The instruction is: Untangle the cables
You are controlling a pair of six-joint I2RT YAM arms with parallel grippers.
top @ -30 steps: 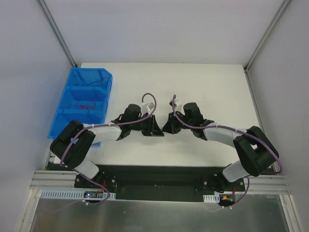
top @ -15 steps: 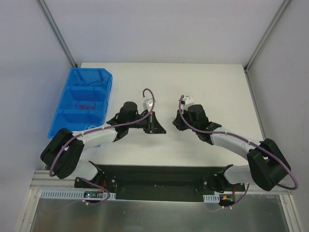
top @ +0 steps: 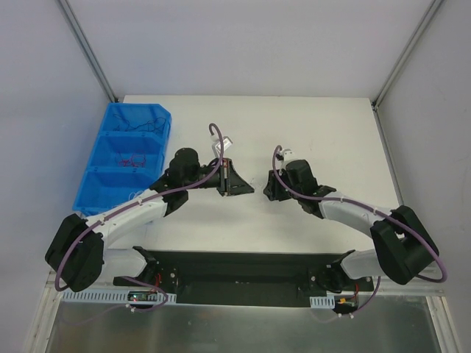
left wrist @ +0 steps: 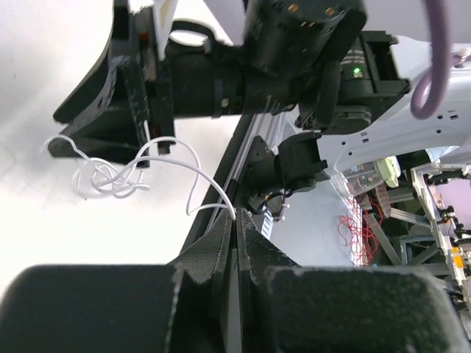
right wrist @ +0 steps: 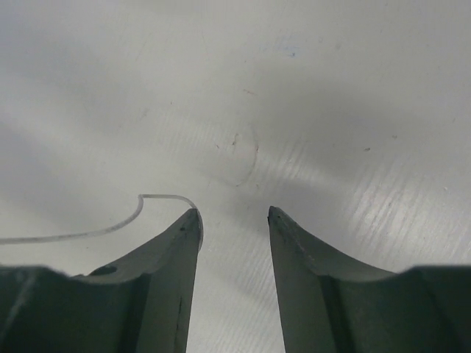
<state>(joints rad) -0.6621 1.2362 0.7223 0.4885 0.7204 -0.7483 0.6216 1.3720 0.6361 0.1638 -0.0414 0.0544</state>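
My left gripper (top: 239, 184) is shut on the end of a hair-thin white wire (left wrist: 193, 170), pinched at its tips (left wrist: 237, 220). The wire loops away to a small pale curly clump of cables (left wrist: 110, 176) hanging above the white table right by the right arm's black gripper housing (left wrist: 213, 81). My right gripper (top: 269, 188) is open and empty low over the table (right wrist: 234, 213). A pale wire end (right wrist: 110, 228) curves up to its left fingertip (right wrist: 190, 220); I cannot tell if it touches. The wires are too thin to show in the top view.
A blue bin (top: 94, 163) with three compartments stands at the table's left edge; thin red wires (top: 132, 159) lie in its middle compartment and dark ones in the far one. Both grippers face each other at mid-table, a short gap between them.
The two grippers, nearly touching a second ago, have drawn apart. The left gripper has moved well up, and the right one has moved right.
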